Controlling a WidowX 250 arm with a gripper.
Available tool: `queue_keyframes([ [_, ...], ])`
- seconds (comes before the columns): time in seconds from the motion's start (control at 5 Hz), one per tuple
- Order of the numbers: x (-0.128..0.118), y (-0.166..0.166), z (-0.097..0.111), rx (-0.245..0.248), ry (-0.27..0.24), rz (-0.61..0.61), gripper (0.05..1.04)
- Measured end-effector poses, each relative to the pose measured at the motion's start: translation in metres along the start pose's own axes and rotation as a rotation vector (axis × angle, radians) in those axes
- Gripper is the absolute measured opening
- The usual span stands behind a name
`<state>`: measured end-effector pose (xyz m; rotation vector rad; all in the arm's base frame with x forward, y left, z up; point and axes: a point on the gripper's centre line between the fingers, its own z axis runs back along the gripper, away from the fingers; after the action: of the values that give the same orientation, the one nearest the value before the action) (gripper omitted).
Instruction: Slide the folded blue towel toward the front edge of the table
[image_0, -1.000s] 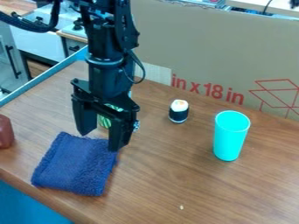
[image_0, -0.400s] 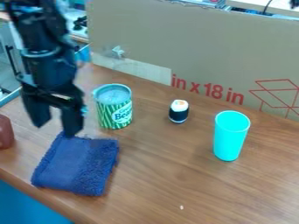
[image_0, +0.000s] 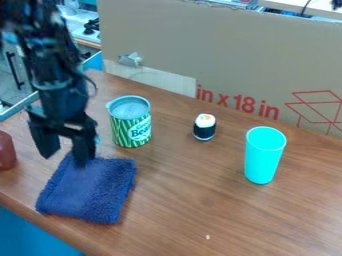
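We see the black gripper (image_0: 65, 159) by the blue cloth (image_0: 87, 192).
Its jaws stand wide open and empty, one tip overlapping the cloth's top edge; we can't tell if they touch. The cloth lies lower left on the bench (image_0: 200, 210), the striped can (image_0: 131, 125) left of centre, the turquoise cup (image_0: 262, 157) at right.

On the table (image_0: 194, 200), the cloth (image_0: 90, 190) lies before the can (image_0: 127, 131); rightward stand the sushi roll (image_0: 204, 128), then, nearer, the cup (image_0: 262, 157); behind, cardboard (image_0: 247, 55).
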<state>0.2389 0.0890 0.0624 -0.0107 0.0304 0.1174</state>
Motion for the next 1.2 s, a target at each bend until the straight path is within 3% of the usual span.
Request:
queue_keyframes([
  [0.2,0.007,-0.02,-0.013,0.011,0.022,-0.02,1.001],
  [0.8,0.004,-0.012,-0.037,0.077,0.017,-0.045,1.001],
  [1.0,0.002,-0.015,-0.039,0.069,-0.035,-0.048,1.001],
  [1.2,0.001,-0.034,-0.039,0.027,-0.064,-0.072,1.001],
])
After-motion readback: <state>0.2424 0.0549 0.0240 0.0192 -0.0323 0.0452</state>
